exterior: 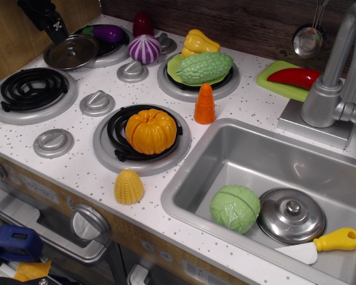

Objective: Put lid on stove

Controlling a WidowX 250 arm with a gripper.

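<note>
The lid (71,52), shallow and shiny silver with a small centre knob, lies on the near-left part of the back-left burner of the stove (83,138), whose surface is white and speckled. A purple eggplant (108,32) sits on the same burner just behind it. My black gripper (54,28) hangs at the top left, its tips right at the lid's far-left rim. The jaws are wide open and do not grip the rim.
The front-left burner (32,89) is bare. An orange pumpkin (150,130) fills the front-right burner and a green gourd (203,67) the back-right. An onion (145,48), carrot (204,104) and corn (129,186) stand around. The sink (237,148) holds a domed lid (291,215) and a cabbage (235,208).
</note>
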